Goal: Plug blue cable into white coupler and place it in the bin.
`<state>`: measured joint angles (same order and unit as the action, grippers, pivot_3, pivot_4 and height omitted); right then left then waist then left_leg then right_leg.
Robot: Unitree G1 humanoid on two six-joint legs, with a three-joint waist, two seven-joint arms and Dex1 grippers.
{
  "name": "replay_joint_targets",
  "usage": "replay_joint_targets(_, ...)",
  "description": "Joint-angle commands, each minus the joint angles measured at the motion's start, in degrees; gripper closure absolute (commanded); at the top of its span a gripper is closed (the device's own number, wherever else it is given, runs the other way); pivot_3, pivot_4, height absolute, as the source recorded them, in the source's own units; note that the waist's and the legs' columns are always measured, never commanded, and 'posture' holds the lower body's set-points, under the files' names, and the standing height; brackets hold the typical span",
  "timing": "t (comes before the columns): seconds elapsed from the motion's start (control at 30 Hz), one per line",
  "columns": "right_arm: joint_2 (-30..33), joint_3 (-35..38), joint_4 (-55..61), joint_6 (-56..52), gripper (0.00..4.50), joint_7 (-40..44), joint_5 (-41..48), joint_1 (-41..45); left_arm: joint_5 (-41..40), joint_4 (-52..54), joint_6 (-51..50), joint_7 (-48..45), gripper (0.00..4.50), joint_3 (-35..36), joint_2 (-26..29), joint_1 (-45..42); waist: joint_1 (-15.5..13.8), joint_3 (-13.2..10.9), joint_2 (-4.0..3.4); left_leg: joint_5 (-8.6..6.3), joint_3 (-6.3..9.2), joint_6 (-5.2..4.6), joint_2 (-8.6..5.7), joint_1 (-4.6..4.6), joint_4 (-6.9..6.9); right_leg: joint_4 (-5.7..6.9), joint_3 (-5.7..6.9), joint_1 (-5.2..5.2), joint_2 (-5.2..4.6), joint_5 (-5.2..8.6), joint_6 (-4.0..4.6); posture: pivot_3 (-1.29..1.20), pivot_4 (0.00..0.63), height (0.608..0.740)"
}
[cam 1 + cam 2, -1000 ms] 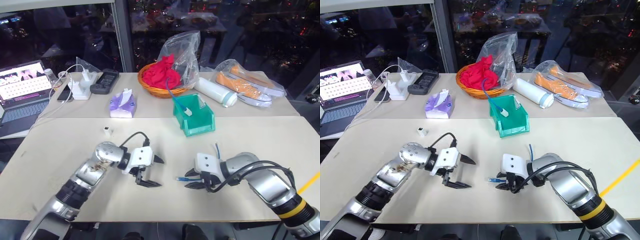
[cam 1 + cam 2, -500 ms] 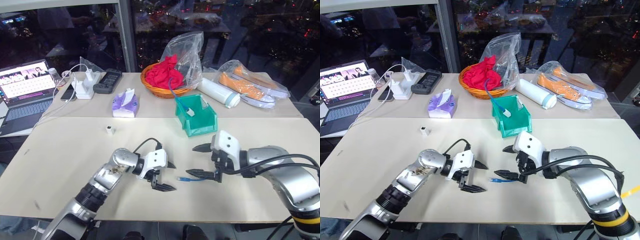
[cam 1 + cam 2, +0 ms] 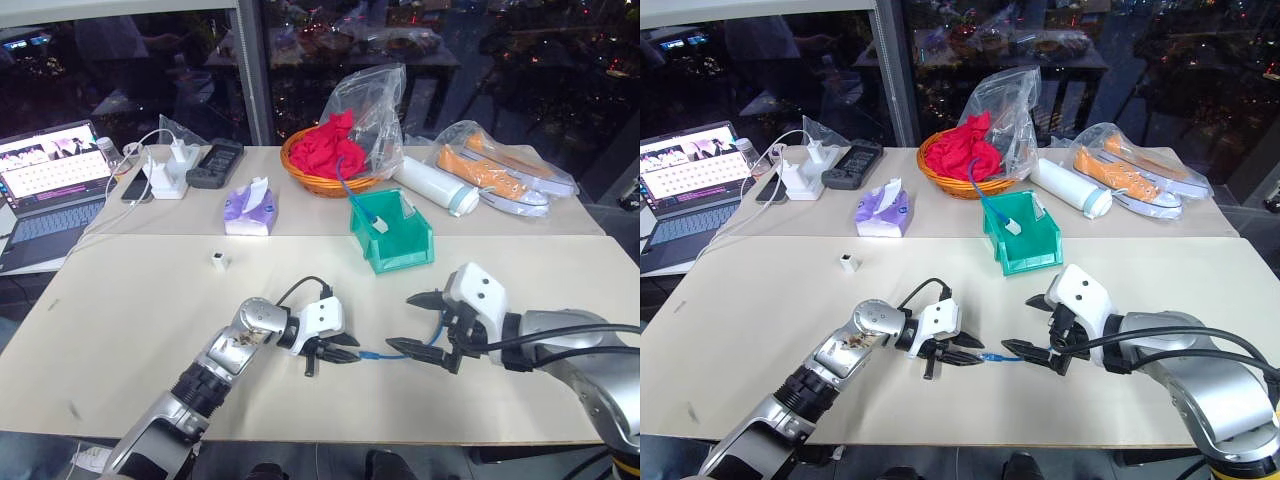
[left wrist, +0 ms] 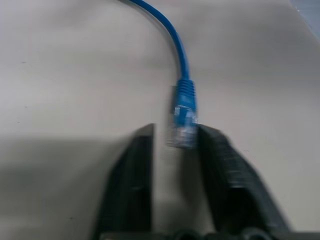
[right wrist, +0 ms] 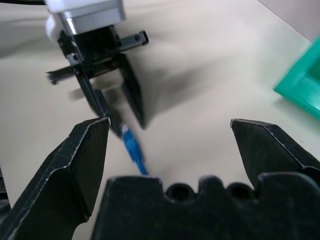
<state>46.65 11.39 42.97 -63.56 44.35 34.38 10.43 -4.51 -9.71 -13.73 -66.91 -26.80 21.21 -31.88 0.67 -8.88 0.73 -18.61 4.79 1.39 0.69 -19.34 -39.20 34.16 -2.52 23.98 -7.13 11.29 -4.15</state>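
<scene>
Now left gripper (image 4: pixel 172 150) has its open fingers around the blue cable (image 4: pixel 184 107) plug.

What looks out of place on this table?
The white coupler sits alone on the table, apart from the blue cable's plug, which lies between the left gripper's fingers. Another blue cable trails from the orange basket into the bin.

The blue cable (image 4: pixel 176 42) curved in over the pale table (image 4: pixel 60 70), and its clear plug (image 4: pixel 182 129) sat between the left gripper (image 4: pixel 176 150)'s two black fingers (image 4: pixel 225 170), against the one finger.
</scene>
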Motion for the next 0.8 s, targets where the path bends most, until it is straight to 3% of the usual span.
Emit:
replay_joint_targets(0.03, -5.5, 11.7, 4.1, -14.7, 0.00, -3.8, 13.6, -0.7, -0.5, -0.6, 0.0, -0.5, 4.48, -0.5, -1.3, 0.8, -0.1, 0.0, 0.00, 0.00, 0.01, 0.00, 0.00, 0.01, 0.00, 0.00, 0.00, -0.01, 0.00, 0.00, 0.00, 0.00, 0.150, 0.740)
replay_joint_targets(0.17, -18.6, 23.1, 4.6, -23.5, 0.00, -12.7, 25.1, -1.6, -6.6, 1.6, -4.0, 1.1, 4.48, 4.4, -5.8, 0.1, -0.3, 0.0, 0.00, -0.01, 0.02, -0.01, 0.00, -0.01, -0.01, 0.01, 0.00, -0.02, 0.00, 0.00, 0.00, 0.00, 0.150, 0.740)
replay_joint_targets(0.23, -22.6, 25.1, 3.7, -20.0, 0.00, -22.8, 38.6, -6.9, -8.5, 2.6, -5.8, 2.3, 4.48, 6.2, -7.7, -0.6, -0.7, 0.0, 0.00, -0.01, 0.05, -0.02, -0.01, -0.05, -0.03, 0.04, 0.01, 0.01, 0.00, -0.01, 0.00, 0.00, 0.150, 0.740)
replay_joint_targets(0.33, -20.5, 20.7, 3.0, -7.6, 0.00, -40.9, 58.8, -16.1, -9.9, 4.1, -7.7, 2.8, 4.48, 7.2, -8.8, -1.1, -0.6, 0.0, 0.00, -0.02, 0.05, -0.03, 0.00, -0.05, -0.02, 0.34, 0.01, 0.07, -0.01, -0.01, 0.00, 0.00, 0.150, 0.740)
replay_joint_targets(0.47, -18.0, 13.3, 4.0, 7.6, 0.00, -60.2, 71.1, -21.5, -11.1, 7.0, -9.4, 2.1, 4.48, 6.7, -8.4, -0.8, 0.5, 0.0, 0.02, -0.03, -0.03, -0.06, -0.01, 0.04, -0.03, 0.47, -0.08, 0.05, -0.01, 0.00, 0.00, 0.00, 0.150, 0.740)
replay_joint_targets(0.67, -22.7, 3.7, 5.5, 25.3, 0.00, -78.0, 73.7, -20.9, -11.3, 8.6, -10.2, 2.9, 4.48, 6.4, -8.1, -0.4, 0.5, 0.0, 0.04, -0.01, -0.01, -0.07, 0.00, 0.03, -0.03, 0.47, -0.11, -0.08, 0.02, 0.06, 0.06, 0.00, 0.150, 0.740)
replay_joint_targets(0.8, -27.3, -3.5, 6.3, 30.5, 0.00, -81.5, 69.7, -20.8, -11.0, 9.3, -10.3, 3.9, 4.48, 5.9, -8.2, 0.0, 0.4, 0.0, 0.01, 0.02, 0.02, -0.03, -0.01, 0.08, -0.03, 0.47, -0.11, 0.10, 0.02, 0.06, 0.07, 0.00, 0.150, 0.740)
